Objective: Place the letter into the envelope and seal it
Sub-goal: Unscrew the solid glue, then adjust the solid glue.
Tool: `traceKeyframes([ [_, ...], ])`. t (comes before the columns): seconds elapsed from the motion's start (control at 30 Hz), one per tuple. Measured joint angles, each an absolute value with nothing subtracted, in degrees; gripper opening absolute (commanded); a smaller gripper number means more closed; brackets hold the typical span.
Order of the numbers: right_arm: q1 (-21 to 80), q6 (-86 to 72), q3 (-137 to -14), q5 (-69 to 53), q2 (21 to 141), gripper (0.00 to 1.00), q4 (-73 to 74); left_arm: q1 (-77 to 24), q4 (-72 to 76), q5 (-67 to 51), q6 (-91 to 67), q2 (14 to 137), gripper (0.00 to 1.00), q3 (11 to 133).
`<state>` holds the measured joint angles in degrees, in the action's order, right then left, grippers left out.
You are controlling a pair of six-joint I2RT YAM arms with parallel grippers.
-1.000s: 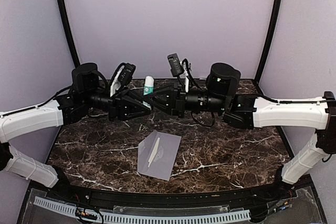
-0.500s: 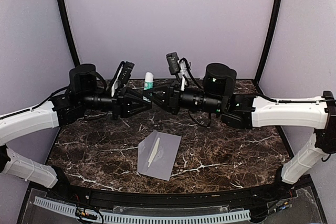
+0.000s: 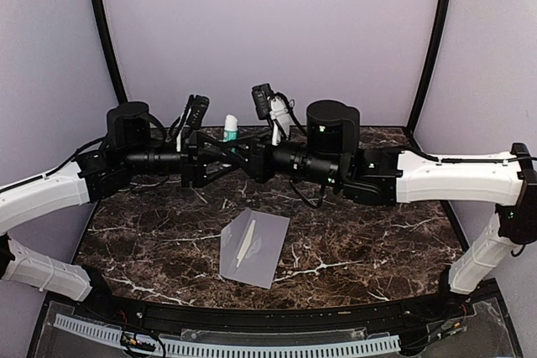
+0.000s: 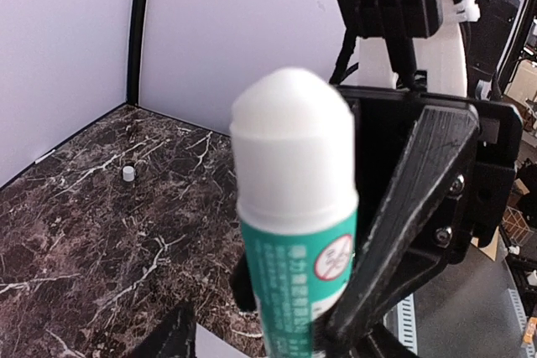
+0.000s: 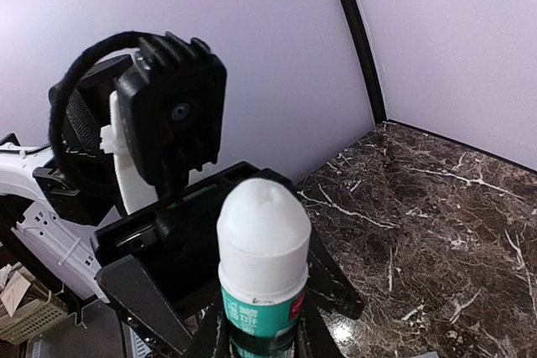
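Envelope [image 3: 256,249] lies mid-worktop [image 3: 377,241] with the letter [image 3: 245,242] apparently tucked in, but you've sealing left: right hand [image 5: 256,337] pinches the capped glue stick [image 5: 262,266], left hand [image 3: 225,157] spread around it.

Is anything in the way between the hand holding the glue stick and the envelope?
Nothing I can see. The right gripper holds the glue stick up in the air, and the envelope lies on the table below, with only bare marble between them.
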<state>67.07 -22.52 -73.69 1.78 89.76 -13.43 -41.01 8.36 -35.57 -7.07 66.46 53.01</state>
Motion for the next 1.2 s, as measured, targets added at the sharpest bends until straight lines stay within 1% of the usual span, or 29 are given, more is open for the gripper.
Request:
traceKeyframes([
  [0.03,67.1,-22.5,-73.6,1.8,89.5,0.03,-13.2,-40.9,8.5,-36.2,-6.7,66.5,0.73,53.0],
  [0.13,66.6,-22.6,-72.7,0.9,88.0,0.03,-12.6,-40.8,8.6,-38.2,-6.7,66.2,0.75,53.0],
  [0.23,65.0,-22.4,-71.0,-2.6,85.7,0.03,-12.3,-40.8,9.1,-38.9,-8.1,65.0,0.75,52.9],
  [0.47,61.3,-20.2,-67.9,-14.4,81.3,0.04,-11.0,-40.8,18.2,-40.1,-21.5,59.9,0.75,48.8],
  [0.7,61.2,-18.9,-67.9,-25.7,81.2,0.03,-9.1,-41.1,21.8,-41.6,-29.6,61.1,0.75,48.6],
  [1.07,61.2,-19.0,-68.2,-31.4,83.9,0.04,-7.3,-44.3,22.8,-43.7,-31.8,64.2,0.75,48.6],
  [1.13,61.2,-19.0,-68.7,-32.0,84.4,0.04,-6.4,-44.8,22.8,-43.9,-31.8,64.3,0.69,48.6],
  [1.17,61.2,-18.9,-68.9,-32.2,84.4,0.04,-6.1,-45.0,22.7,-43.9,-31.7,64.4,0.63,48.6],
  [1.2,61.2,-18.9,-69.0,-32.3,84.5,0.04,-5.9,-45.2,22.7,-43.9,-31.7,64.5,0.61,48.6],
])
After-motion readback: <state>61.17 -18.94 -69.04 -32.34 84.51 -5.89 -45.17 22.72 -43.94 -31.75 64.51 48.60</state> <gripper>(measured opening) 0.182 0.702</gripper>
